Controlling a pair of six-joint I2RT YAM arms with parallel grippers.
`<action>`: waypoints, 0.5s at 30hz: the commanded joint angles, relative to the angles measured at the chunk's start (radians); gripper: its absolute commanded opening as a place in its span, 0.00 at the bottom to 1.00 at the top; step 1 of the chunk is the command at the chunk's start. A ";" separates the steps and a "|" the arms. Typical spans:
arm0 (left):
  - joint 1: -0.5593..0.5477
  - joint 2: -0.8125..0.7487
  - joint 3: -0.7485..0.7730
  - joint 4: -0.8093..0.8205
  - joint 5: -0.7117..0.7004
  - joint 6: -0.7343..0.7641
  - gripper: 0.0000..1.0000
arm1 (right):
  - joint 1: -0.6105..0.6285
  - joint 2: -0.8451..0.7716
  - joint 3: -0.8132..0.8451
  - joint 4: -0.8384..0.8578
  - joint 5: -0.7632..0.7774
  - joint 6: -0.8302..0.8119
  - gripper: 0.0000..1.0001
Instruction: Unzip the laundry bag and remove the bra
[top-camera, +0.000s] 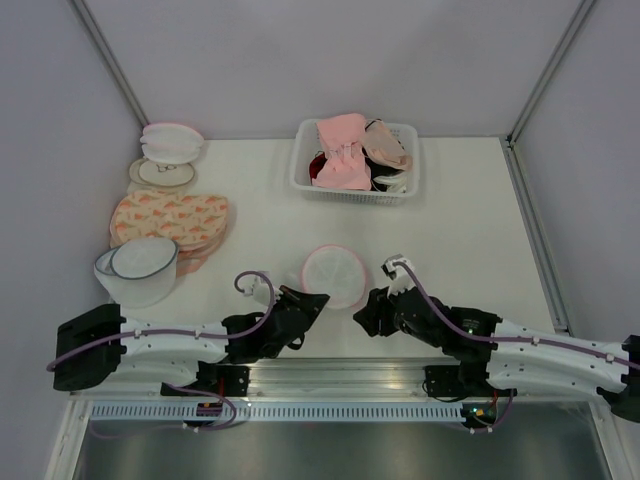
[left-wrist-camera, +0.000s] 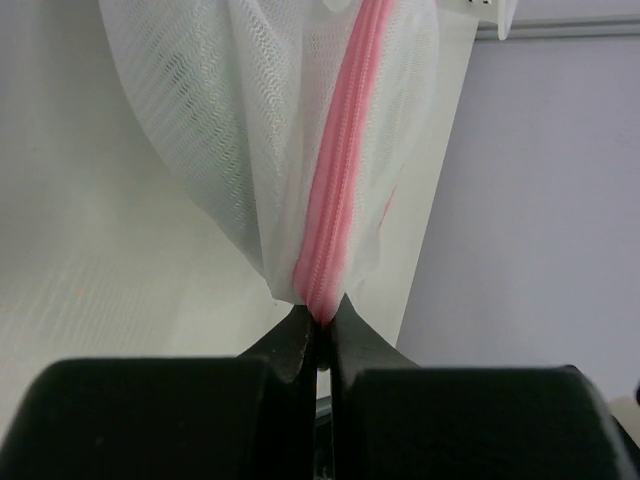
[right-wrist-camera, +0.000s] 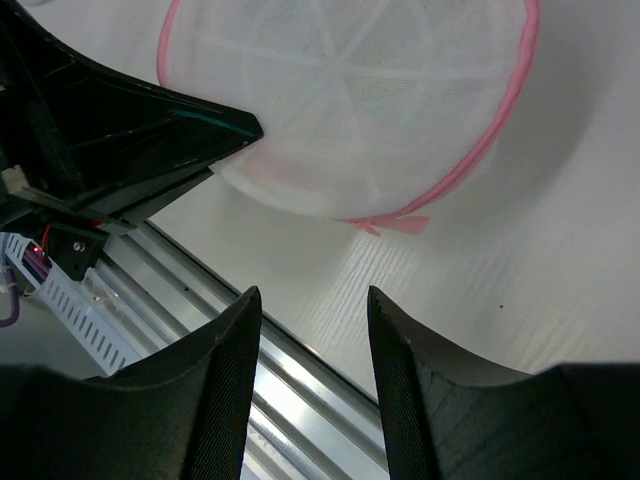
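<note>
Round white mesh laundry bag with pink zipper trim (top-camera: 335, 275) mid-bench, looks zipped; bra not visible | left hand (left-wrist-camera: 320, 315) clamped on trim, bag's 7 o'clock | right hand (right-wrist-camera: 315, 300) apart, empty, 5 o'clock | next: left anchors; right pinches pink tab (right-wrist-camera: 395, 222), draws along rim.

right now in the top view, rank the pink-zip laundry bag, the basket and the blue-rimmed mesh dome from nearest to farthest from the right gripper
1. laundry bag, just ahead and left of the right gripper
2. basket, at the far side, middle
3. blue-rimmed mesh dome, far left
</note>
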 joint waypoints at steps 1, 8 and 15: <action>0.005 -0.049 -0.007 0.070 0.064 0.039 0.02 | 0.011 0.076 -0.026 0.179 0.028 0.001 0.52; 0.020 -0.191 -0.046 0.081 0.086 0.054 0.02 | 0.028 0.153 -0.009 0.262 0.091 -0.055 0.51; 0.043 -0.239 -0.065 0.070 0.155 0.080 0.02 | 0.031 0.166 0.011 0.256 0.134 -0.092 0.50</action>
